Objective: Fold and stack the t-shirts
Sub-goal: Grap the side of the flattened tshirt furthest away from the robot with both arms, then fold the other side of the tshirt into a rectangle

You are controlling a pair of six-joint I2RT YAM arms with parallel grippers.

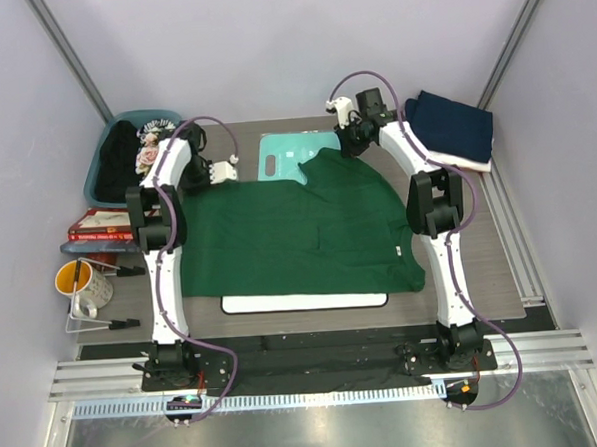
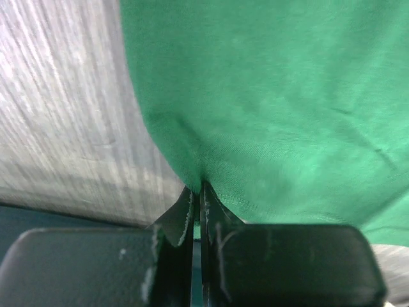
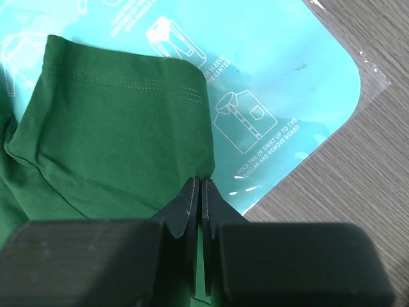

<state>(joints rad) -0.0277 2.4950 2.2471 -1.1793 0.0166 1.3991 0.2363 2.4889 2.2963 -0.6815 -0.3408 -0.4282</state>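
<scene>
Blue plastic bin (image 1: 97,166) holds one black floral t-shirt (image 1: 125,157); left gripper (image 2: 198,192) and right gripper (image 3: 199,185) both clench one dark green t-shirt (image 1: 289,234).

Bright, even light; left fingers (image 2: 96,268) blurred up close.

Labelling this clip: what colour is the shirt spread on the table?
The shirt is plain dark green; top view shows it best.

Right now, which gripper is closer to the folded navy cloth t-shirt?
Right. The right gripper pinches the plain dark green t-shirt just left of the folded navy t-shirt; the left gripper pinches it farther left.
</scene>
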